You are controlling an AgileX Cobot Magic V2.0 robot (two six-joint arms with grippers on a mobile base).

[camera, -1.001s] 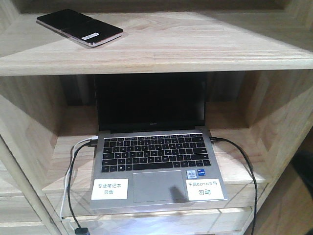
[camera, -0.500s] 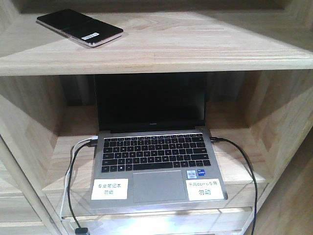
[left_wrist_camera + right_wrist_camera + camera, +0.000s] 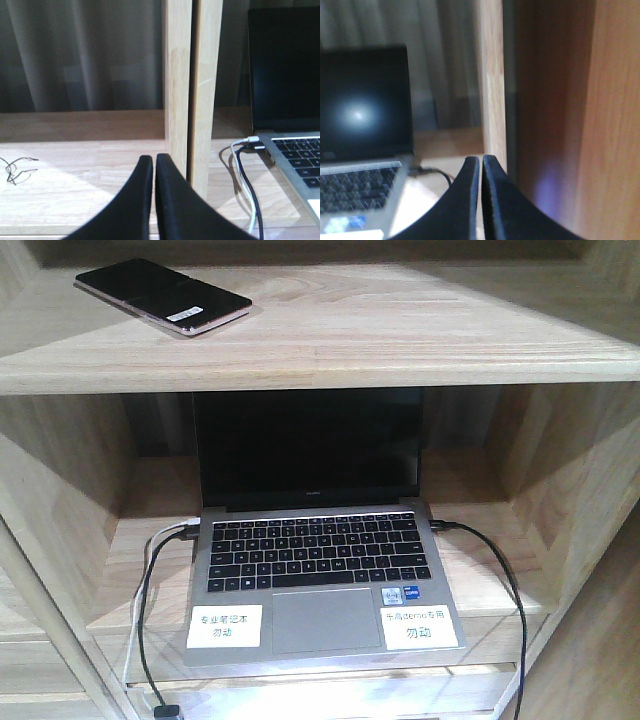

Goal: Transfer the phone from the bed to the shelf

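- In the front view I see the phone [image 3: 162, 296] lying flat on the upper board of the shelf [image 3: 400, 340], far-left corner of that board, nothing touching it. By my reading the placing is done.
- Its long axis runs on a diagonal, from far-left to near-right, with the white sticker and the pinkish edge at the near-right end. It sits well back from the board's front lip, so I judge it stable.
- The laptop [image 3: 315, 560] sits open in the bay below, almost straight under the phone's board but offset to the right, with cables [image 3: 150, 600] trailing off its left side.
- My left gripper [image 3: 153, 200] has its two black fingers pressed together with nothing between them. Its camera looks into the lower level: a pale upright post [image 3: 192, 90] just ahead, the laptop to the right. So the phone lies above this gripper, and out of its view.
- My right gripper [image 3: 480, 200] is likewise pinched closed on nothing, facing a shelf upright with the laptop to its left, blurred.
- Neither wrist view shows the phone, so I cannot tell from them which arm is closer. Going by the phone's left-hand spot, I judge the left arm nearer.
- What remains, I think, is keeping both arms low and clear of the upper board.
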